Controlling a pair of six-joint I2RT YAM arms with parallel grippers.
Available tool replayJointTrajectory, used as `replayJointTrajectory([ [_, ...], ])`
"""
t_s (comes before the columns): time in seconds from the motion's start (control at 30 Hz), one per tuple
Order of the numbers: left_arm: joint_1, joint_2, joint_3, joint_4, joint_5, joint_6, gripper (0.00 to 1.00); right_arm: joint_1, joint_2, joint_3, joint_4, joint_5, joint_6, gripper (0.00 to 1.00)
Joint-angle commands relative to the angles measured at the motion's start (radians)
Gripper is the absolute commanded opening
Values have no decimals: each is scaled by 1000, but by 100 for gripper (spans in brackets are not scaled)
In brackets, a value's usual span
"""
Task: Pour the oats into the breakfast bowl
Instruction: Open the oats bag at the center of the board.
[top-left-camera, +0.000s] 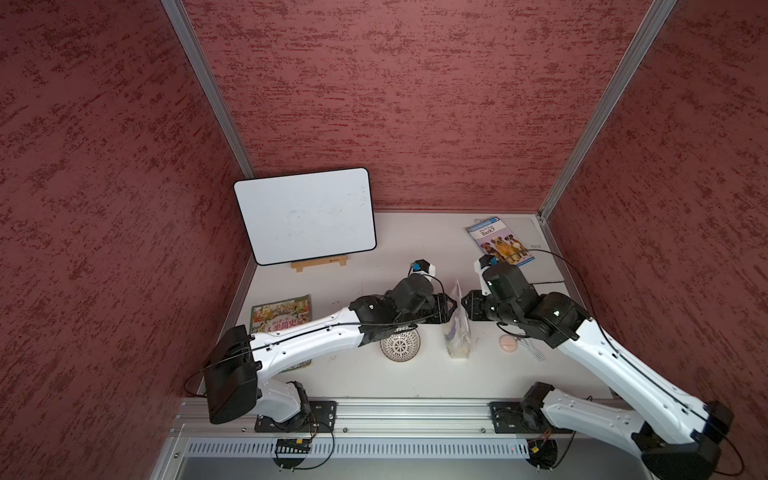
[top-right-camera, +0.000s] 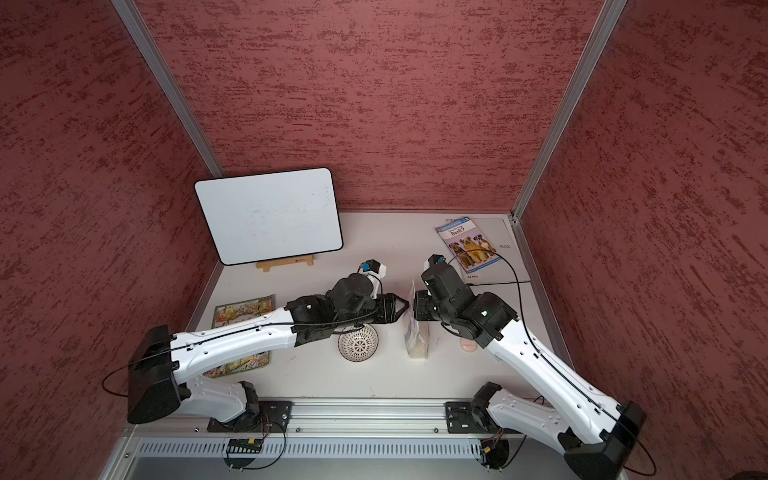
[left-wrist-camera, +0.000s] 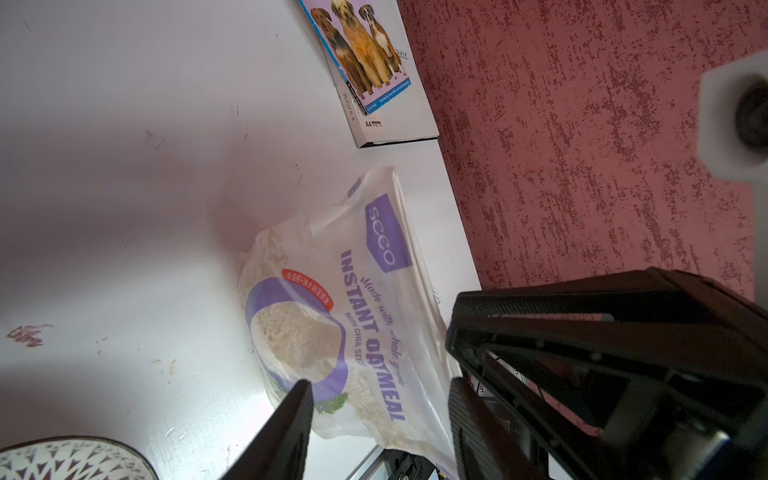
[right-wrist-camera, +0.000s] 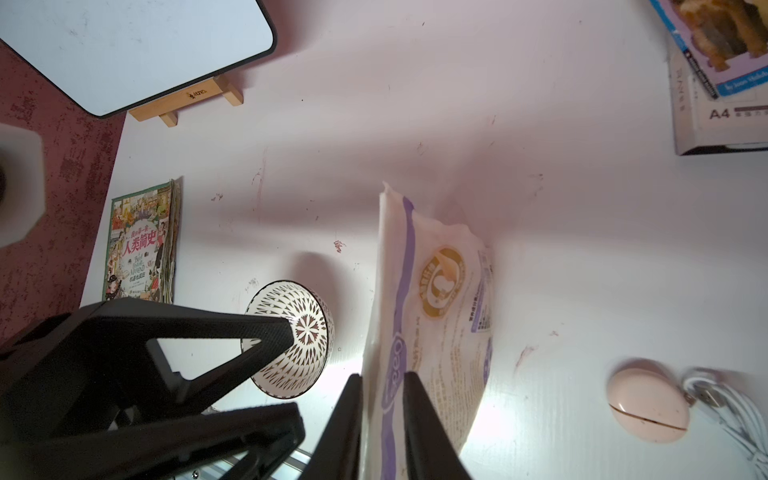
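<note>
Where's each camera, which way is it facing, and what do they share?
Top view: high at the front, looking down on the table; left arm, right arm whole.
Top view: same head, same table, both arms.
Left wrist: on left arm, facing oats pouch front; left gripper straddles it.
Right wrist: facing pouch's other side; right gripper closed on its edge.
Both wrists share pouch and breakfast bowl.

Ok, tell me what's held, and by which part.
The right gripper pinches the pouch by its top edge. The left gripper is open, holding nothing.
</note>
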Motion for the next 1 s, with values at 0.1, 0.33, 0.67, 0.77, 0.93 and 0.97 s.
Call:
replayJointTrajectory([
  [0.1, 9, 29, 37, 27, 27, -2, 54, -13, 0, -17, 27, -14, -4, 16],
  [0.33, 13, 44, 51, 33, 36, -2, 52, -16, 3, -32, 34, -21, -4, 13],
  [0.67, 29, 66, 66, 45, 66, -5, 45, -18, -14, -40, 47, -41, 5, 0],
  [0.77, 35, 82, 84, 37, 69, -4, 43, -18, -15, -47, 49, -44, 6, 0],
  [0.93, 44, 101, 101, 44, 83, -5, 41, -18, -19, -52, 54, -53, 7, 0],
  [0.97, 46, 106, 105, 43, 87, -5, 40, -18, -19, -53, 54, -55, 6, 0],
])
